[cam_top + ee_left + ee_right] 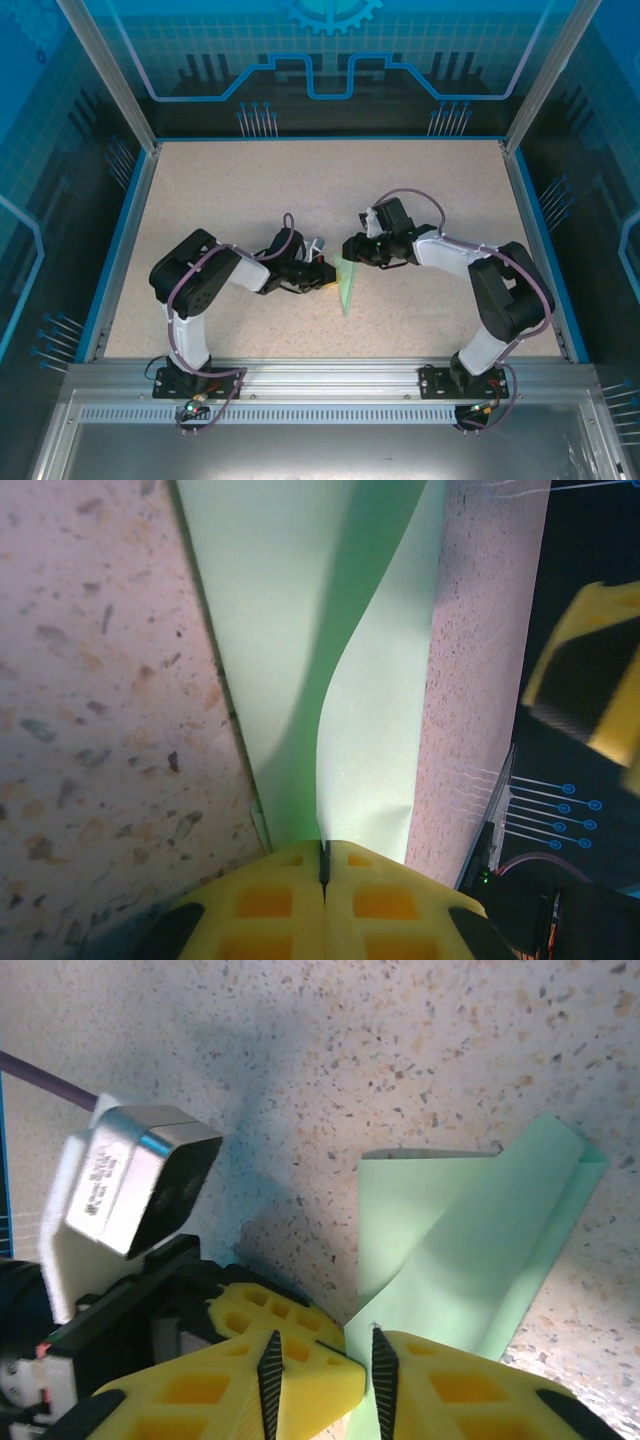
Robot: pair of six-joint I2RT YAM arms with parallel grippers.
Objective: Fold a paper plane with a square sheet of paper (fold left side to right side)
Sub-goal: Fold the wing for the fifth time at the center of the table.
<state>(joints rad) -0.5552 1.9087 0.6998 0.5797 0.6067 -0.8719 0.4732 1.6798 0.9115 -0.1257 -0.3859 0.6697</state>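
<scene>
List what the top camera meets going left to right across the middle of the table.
left arm → left fingers → green paper → right arm

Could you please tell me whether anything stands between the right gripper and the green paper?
Nothing visible does. The green paper lies below the open jaws of the right gripper. The left gripper, shut on the same paper, sits close beside them.
</scene>
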